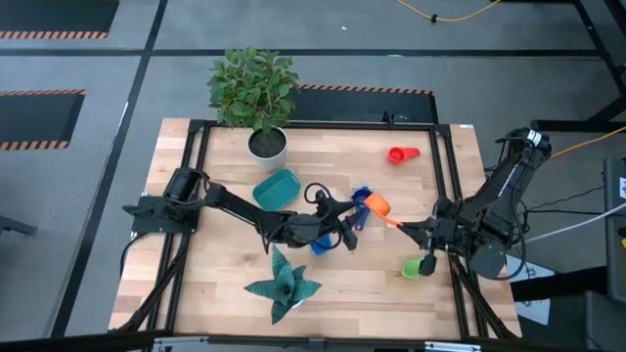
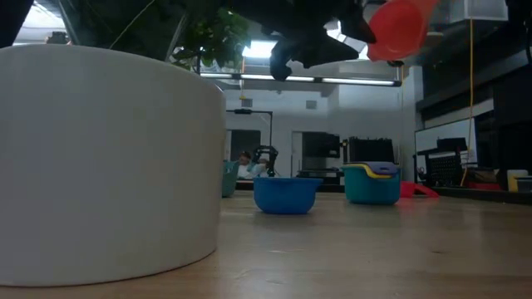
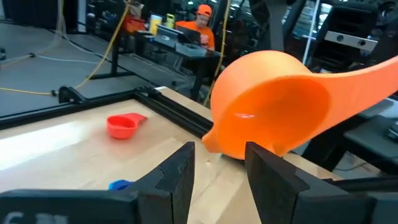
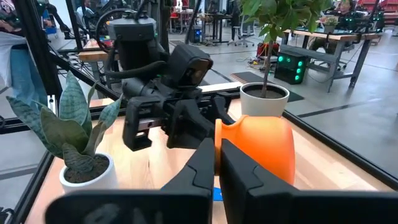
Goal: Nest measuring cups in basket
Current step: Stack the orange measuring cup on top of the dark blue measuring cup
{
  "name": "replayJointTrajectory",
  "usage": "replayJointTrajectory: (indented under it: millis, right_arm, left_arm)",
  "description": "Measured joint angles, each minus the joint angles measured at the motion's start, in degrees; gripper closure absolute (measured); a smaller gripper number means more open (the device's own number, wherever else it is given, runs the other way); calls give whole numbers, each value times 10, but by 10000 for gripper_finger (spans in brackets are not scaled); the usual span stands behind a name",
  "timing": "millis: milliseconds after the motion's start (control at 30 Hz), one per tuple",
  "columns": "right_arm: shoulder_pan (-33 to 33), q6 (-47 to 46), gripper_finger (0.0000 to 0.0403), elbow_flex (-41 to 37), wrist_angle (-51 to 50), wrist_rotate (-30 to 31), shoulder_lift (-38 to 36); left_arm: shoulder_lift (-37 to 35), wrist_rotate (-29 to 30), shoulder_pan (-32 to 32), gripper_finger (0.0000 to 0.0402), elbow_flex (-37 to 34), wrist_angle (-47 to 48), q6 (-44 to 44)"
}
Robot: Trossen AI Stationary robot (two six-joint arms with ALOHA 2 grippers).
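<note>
The orange measuring cup (image 1: 377, 205) hangs above the middle of the table, and my right gripper (image 1: 406, 231) is shut on its handle. My left gripper (image 1: 350, 221) reaches in from the table's left. It is open, with its fingertips (image 3: 184, 167) just short of the cup's bowl (image 3: 267, 106); I cannot tell whether they touch it. The teal basket (image 1: 277, 188) sits on the table behind my left arm. In the low view a yellow rim shows at the top of a teal cup. Blue cups (image 1: 360, 196) (image 1: 318, 244), a red cup (image 1: 402, 154) and a green cup (image 1: 416, 266) lie on the table. My right gripper pinches the orange cup's handle (image 4: 222, 129) between its two shut fingers, at the handle's free end. The fingers come level from the table's right side and lie along the handle. The cup is lifted clear of the table, its bowl (image 4: 264, 152) toward my left gripper.
A leafy plant in a white pot (image 1: 267, 145) stands at the far edge, and a snake plant (image 1: 284, 284) in a white pot stands near the front edge. A black frame (image 1: 445, 176) borders the tabletop. Bare wood lies at the far right and the near left.
</note>
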State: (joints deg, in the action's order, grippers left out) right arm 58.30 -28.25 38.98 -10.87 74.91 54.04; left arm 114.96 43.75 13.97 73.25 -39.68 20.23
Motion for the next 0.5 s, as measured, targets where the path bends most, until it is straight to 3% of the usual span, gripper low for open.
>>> replayJointTrajectory:
  millis: [167, 500]
  right_arm:
    - [0, -6, 390, 0, 0, 0, 0]
    - [0, -17, 390, 0, 11, -31, 2]
  left_arm:
    - [0, -38, -10, 266, 0, 0, 2]
    - [0, -43, -20, 266, 0, -8, 2]
